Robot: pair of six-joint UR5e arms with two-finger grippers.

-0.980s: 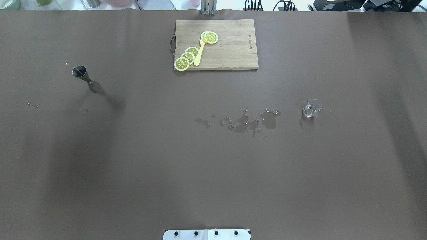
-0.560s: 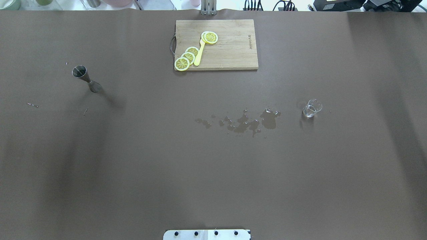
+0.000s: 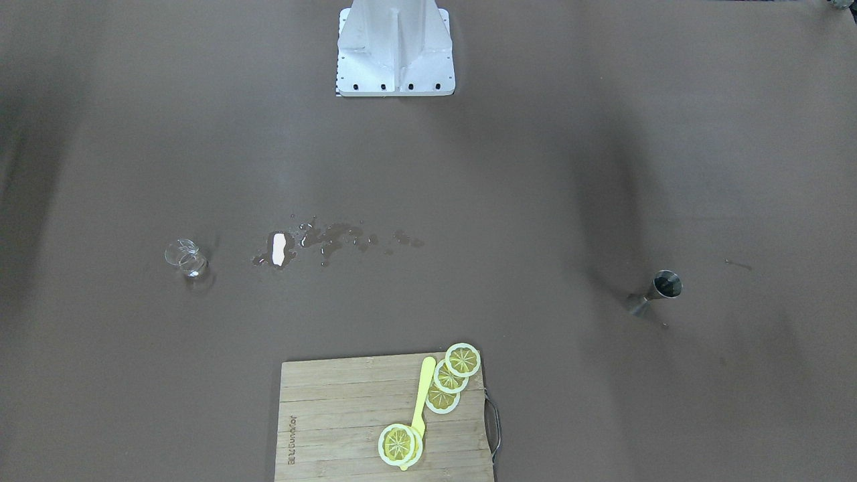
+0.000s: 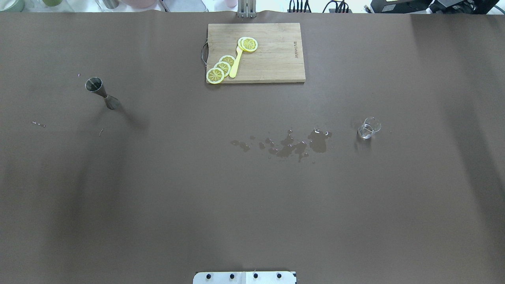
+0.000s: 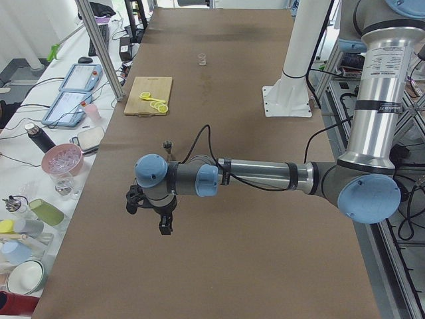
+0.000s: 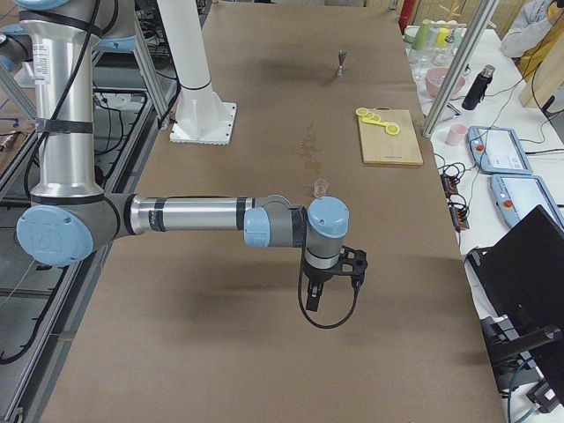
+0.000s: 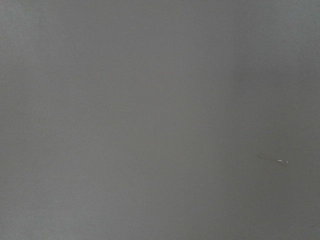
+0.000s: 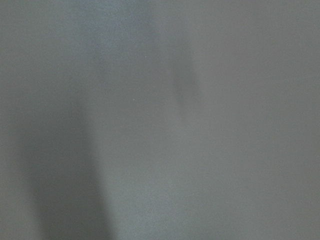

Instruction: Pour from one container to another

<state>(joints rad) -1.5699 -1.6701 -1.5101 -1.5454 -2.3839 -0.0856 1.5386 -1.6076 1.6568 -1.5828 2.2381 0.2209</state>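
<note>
Overhead exterior view: a steel jigger (image 4: pixel 100 91) stands upright at left and a small glass cup (image 4: pixel 369 128) at right, spilled liquid (image 4: pixel 294 146) between them, each likely placed for one arm. Left gripper (image 5: pixel 163 226) and right gripper (image 6: pixel 315 298) hang clear; whether their jaws are apart cannot be told.

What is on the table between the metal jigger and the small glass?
Spilled liquid, close to the small glass, far from the metal jigger; the overhead view shows it.
</note>
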